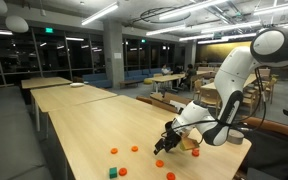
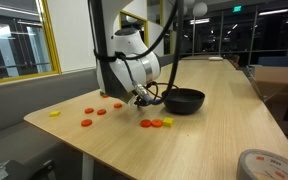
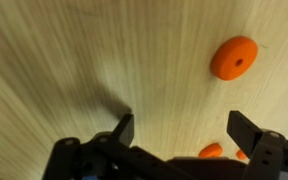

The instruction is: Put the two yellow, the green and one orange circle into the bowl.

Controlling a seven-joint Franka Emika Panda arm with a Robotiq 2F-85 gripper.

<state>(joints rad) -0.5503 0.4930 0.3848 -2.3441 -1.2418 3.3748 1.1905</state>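
My gripper [image 3: 184, 130] is open and empty, hovering low over bare wood; it shows in both exterior views [image 1: 167, 141] [image 2: 141, 97]. It is just beside the black bowl [image 2: 182, 101]. Several orange circles lie on the table [image 2: 101, 111] [image 1: 135, 149]. One orange circle [image 3: 234, 57] lies ahead of the jaws, and another [image 3: 212, 151] peeks out near the gripper body. A yellow block [image 2: 167, 121] lies next to two orange ones in front of the bowl. Another yellow block [image 2: 55, 113] lies near the table's far corner. A green piece [image 1: 113, 172] lies near the table edge.
The light wooden table [image 2: 214, 140] has edges close to the scattered circles. A roll of tape [image 2: 267, 165] lies at one corner. Cardboard boxes [image 2: 277, 80] stand beyond the table. More tables [image 1: 69, 95] and chairs stand behind.
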